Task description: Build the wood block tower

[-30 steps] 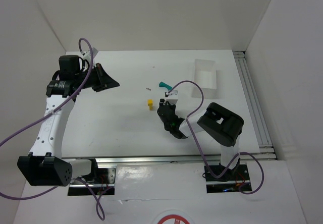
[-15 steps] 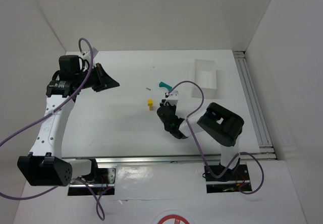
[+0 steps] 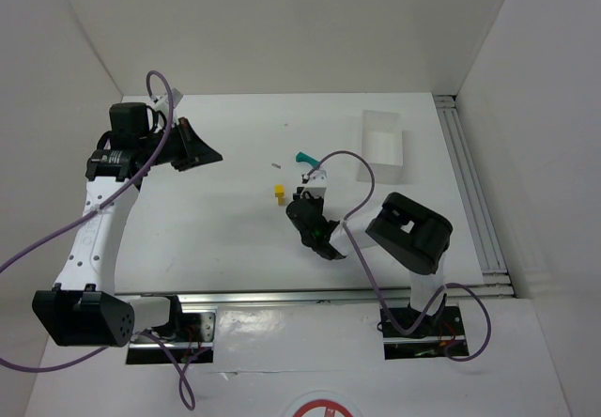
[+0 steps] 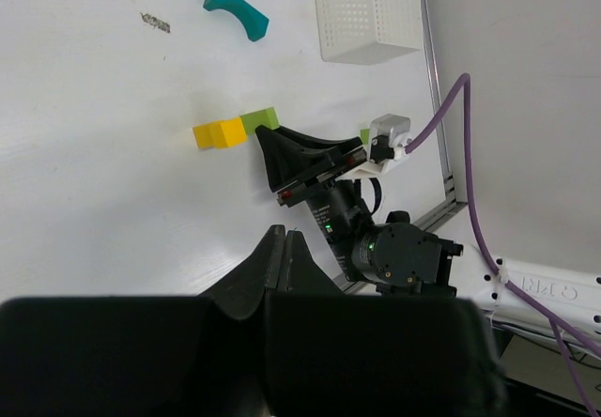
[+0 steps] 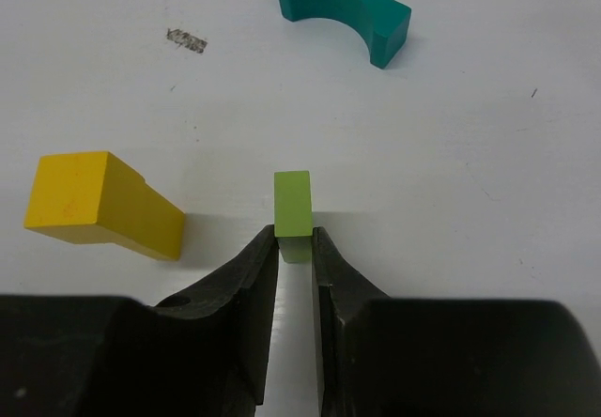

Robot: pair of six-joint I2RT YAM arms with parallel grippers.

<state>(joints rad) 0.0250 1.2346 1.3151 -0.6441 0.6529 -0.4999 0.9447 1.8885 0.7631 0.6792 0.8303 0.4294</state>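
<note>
The right gripper (image 5: 294, 244) is low over the middle of the tabletop (image 3: 235, 220), a little toward the right edge. Its jaws are drawn in to a narrow gap and the lime-green post (image 5: 292, 203) sits in that gap. The two fingertips (image 5: 267, 244) press the post's sides at its near end, and the rest of the block sticks out past them toward the far edge.

The yellow post (image 5: 99, 206) stands on the tabletop just beside the green one, on the side toward the left edge. A strip of bare surface shows between the two, and neither finger touches the yellow block.

The teal arch (image 5: 343, 11) lies flat on its side, farther toward the far edge and well apart from both posts. Its curved hollow faces back toward the gripper, and it rests on neither post. A small dark speck (image 5: 186, 39) marks the surface to the left of the arch.

The white tray (image 4: 366, 23) sits near the far right corner, away from the blocks.

The left gripper (image 3: 192, 145) hangs over the far left part of the tabletop, well apart from all three blocks. In its wrist view the fingers meet along a thin seam with nothing between them.
</note>
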